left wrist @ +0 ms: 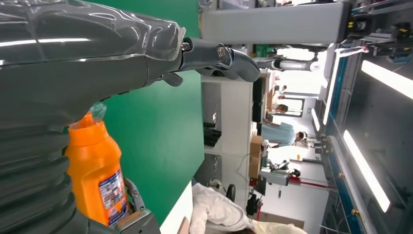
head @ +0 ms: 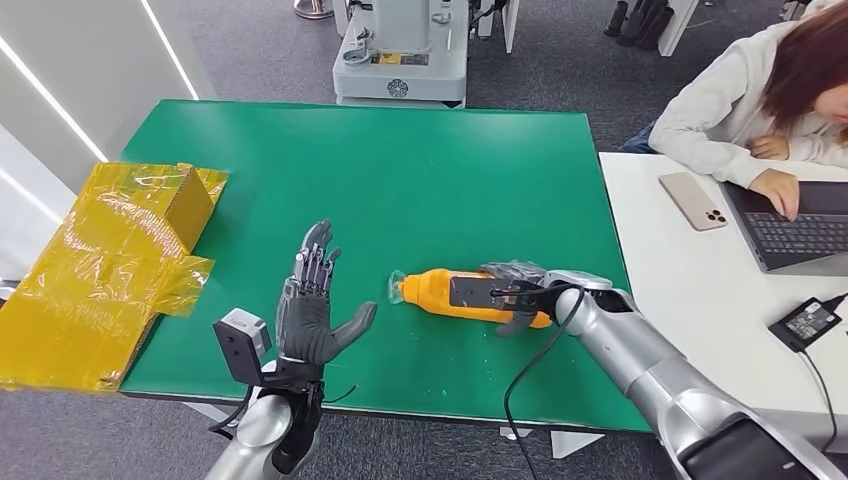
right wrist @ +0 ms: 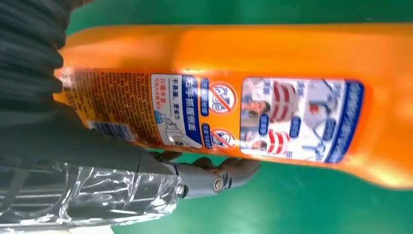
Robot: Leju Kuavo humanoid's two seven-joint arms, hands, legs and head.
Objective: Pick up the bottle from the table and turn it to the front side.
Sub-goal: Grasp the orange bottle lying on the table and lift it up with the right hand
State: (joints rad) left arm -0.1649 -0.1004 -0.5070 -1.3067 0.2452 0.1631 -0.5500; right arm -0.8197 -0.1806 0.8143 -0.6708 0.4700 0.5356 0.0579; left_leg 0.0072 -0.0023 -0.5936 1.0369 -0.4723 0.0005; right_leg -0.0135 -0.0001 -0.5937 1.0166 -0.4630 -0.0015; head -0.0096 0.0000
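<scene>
Orange bottle (base under robot hand)

Head cam's looking down from high over the green table; both wrist cams are sitting close, sideways, all sharing the orange bottle.

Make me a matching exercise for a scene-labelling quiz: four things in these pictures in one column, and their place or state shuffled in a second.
Things:
1. orange bottle
2. left robot hand
3. phone
4. yellow wrapped box

Place or state:
A. on the white desk beside the laptop
B. lying on its side on the green table
C. at the table's left edge
D. raised, fingers spread, holding nothing

Pairs: 1-B, 2-D, 3-A, 4-C
</scene>
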